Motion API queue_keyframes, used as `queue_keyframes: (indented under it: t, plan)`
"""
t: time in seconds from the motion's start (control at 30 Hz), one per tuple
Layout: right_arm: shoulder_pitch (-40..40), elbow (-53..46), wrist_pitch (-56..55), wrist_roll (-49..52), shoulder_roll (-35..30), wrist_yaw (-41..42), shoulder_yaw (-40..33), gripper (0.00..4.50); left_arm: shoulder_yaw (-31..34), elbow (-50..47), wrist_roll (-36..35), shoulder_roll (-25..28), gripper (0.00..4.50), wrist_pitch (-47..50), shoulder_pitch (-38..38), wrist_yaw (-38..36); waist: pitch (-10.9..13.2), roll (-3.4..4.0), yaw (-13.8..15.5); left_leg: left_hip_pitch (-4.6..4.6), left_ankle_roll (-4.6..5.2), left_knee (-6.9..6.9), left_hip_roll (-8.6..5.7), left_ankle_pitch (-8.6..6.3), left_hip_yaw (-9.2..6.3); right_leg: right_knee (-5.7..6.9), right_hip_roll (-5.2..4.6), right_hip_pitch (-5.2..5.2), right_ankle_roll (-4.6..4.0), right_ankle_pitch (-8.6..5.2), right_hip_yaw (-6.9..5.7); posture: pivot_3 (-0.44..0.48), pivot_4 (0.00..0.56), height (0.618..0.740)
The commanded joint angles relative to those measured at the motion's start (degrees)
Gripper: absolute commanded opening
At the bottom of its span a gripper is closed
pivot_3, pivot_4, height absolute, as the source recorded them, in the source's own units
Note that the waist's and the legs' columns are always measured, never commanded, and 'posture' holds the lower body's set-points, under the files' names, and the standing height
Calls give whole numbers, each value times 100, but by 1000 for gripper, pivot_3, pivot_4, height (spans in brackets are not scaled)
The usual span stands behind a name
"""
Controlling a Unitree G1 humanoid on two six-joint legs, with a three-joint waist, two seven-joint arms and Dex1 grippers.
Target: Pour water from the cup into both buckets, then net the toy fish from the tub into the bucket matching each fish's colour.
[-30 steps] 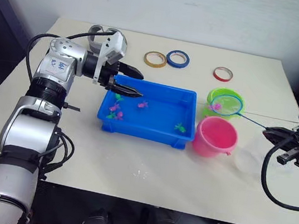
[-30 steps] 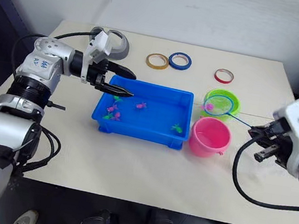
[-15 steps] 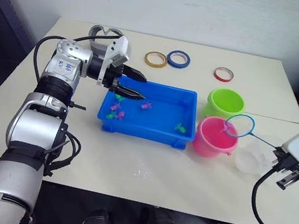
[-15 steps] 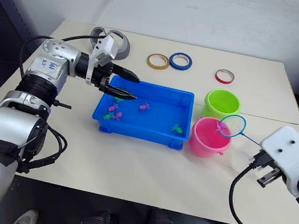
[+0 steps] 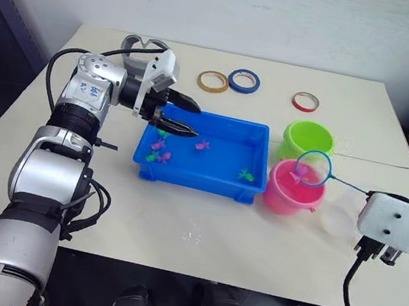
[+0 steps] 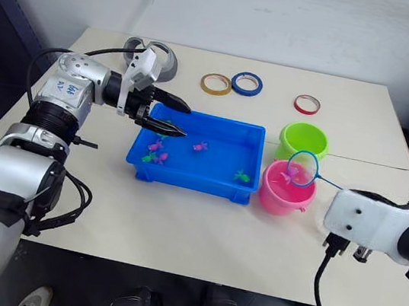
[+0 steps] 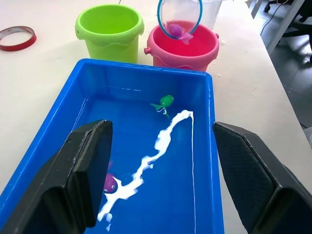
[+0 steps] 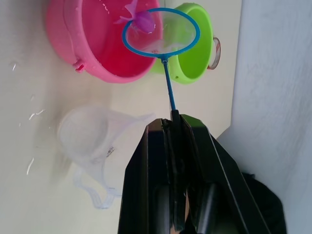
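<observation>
The blue tub (image 5: 200,180) holds water, pink fish (image 5: 202,145) and green fish (image 5: 246,175). My left gripper (image 5: 187,117) hangs open over the tub's left end, holding nothing. To the tub's right stand the green bucket (image 5: 306,140) and, nearer, the pink bucket (image 5: 286,201). My right gripper (image 8: 171,123) is shut on the net's thin handle. The net's blue hoop (image 5: 312,168) hovers over the pink bucket with a pink fish (image 8: 142,20) in its mesh. The clear cup (image 5: 339,218) stands right of the pink bucket.
Yellow (image 5: 212,81), blue (image 5: 243,79) and red (image 5: 305,101) tape rings lie at the back of the table. A grey object (image 5: 140,45) sits at the back left. Water drops (image 5: 192,236) dot the table in front of the tub.
The net, with a pink fish in it, has gone from above the green bucket to above the pink bucket. My right arm has dropped and turned. The left gripper has shifted slightly.
</observation>
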Motion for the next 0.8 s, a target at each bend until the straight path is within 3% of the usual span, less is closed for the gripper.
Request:
queue_keyframes:
  t: [0.03,0.53,0.8]
  plan:
    - [35,-249,-495,-675,-85,172,44,0,133,16,22,27,3596,-106,-224,-83,0,0,-2,1,0,0,0,0,1,1,0,0,0,0,1,0,150,693]
    - [24,-77,-1589,-2232,688,607,223,0,104,-86,56,-11,3596,-89,-110,-128,0,0,-7,5,-2,18,-1,1,3,22,0,0,0,0,1,0,150,693]
    - [-285,106,-2275,-2923,838,454,382,0,111,-8,75,-82,3596,-134,-167,-99,0,0,-12,5,-2,29,-1,1,3,31,1,2,-1,0,1,0,150,693]
